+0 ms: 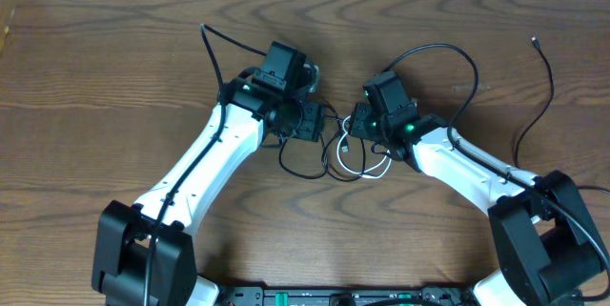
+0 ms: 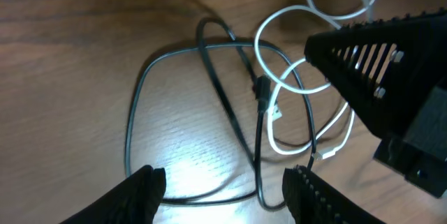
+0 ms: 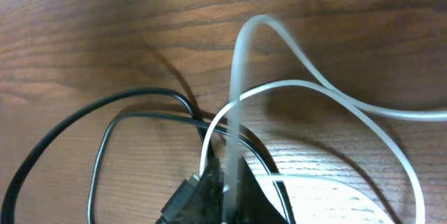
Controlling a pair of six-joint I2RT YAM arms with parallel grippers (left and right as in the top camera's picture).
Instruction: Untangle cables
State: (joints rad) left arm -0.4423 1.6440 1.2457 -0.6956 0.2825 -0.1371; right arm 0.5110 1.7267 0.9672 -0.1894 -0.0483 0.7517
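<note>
Left gripper (image 2: 223, 185) wide, empty; right gripper (image 3: 232, 185) pinches white cable (image 3: 238, 77) (strand points straight off tips); black cable (image 2: 129, 133) flat.

Left wrist view: left gripper (image 2: 223, 176) fingers (image 2: 143, 192) cropped by lower edge; black cable (image 2: 130, 133) curves between them. White cable (image 2: 258, 42) exits top edge, one stretch hidden behind right gripper (image 2: 314, 48) opposite.
Right wrist view: own fingertips (image 3: 255, 203) mostly cut off at bottom, pinched on white strand blurred close to lens; black cable runs off left edge; plug beside tips dark, type unreadable.
Overhead: cable crossings beneath both grippers hidden; plug ends too small to tell.
</note>
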